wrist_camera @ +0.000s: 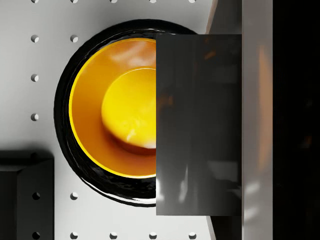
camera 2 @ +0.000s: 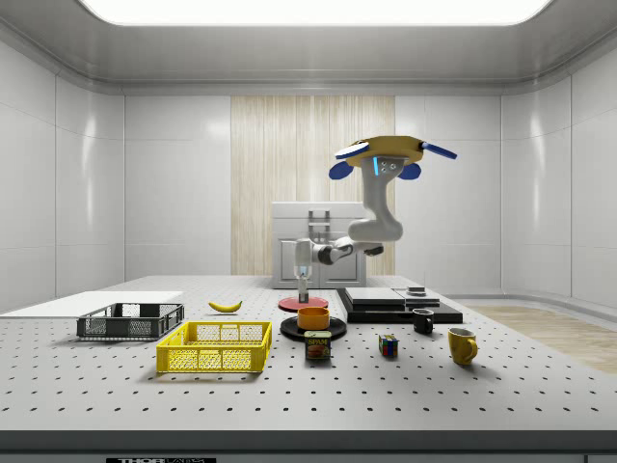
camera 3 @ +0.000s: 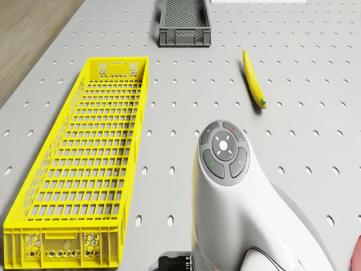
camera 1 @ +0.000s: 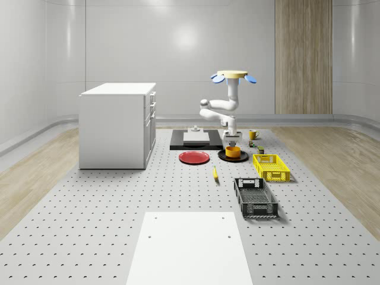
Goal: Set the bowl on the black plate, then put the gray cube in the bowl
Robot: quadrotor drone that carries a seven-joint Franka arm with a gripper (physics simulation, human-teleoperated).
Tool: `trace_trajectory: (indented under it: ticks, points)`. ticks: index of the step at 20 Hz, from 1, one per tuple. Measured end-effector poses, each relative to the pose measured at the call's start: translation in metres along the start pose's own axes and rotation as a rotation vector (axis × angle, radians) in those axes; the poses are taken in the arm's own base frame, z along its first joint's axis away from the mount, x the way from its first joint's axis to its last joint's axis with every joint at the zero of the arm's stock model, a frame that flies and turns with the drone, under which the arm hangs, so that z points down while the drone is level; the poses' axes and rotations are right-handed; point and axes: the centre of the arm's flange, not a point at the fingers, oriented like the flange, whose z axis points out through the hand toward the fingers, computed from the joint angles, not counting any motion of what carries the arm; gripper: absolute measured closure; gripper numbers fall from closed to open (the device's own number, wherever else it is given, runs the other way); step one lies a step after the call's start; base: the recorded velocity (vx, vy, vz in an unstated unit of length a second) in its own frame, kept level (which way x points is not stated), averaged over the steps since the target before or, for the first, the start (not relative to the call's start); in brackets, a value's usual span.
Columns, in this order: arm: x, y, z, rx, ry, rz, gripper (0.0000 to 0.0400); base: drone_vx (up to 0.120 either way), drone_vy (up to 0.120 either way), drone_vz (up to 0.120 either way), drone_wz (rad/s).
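Bowl (camera 1: pixel 233 151) sits on the black plate (camera 1: pixel 222 157), orange, upright; the wrist view shows it centred in the plate's rim (wrist_camera: pixel 65 150). First step looks done.

Drone (camera 2: pixel 378 154) hovers above the table (camera 1: pixel 89 237), roughly over the black slab beyond the plates. The arm reaches down so the gripper (camera 1: pixel 233 141) hangs directly above the bowl, close over its mouth.

Wrist view: a flat gray block (wrist_camera: pixel 199 125) lies between camera and bowl, covering the bowl's one side. Probably the gray cube held in the jaws, though the grip itself is hidden, so I cannot tell how the fingers stand.

Key relation: the bowl's opening lies straight below the gripper, slightly off toward the uncovered side. A short lowering should suffice.
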Motion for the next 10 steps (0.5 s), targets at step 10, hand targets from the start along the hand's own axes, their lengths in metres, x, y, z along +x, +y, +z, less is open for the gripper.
trace_trajectory:
  ticks: [10]
  points:
    - [0.0, 0.0, 0.004, 0.0, 0.0, 0.0, 0.015, -0.084, 0.0, 0.0, 0.0]
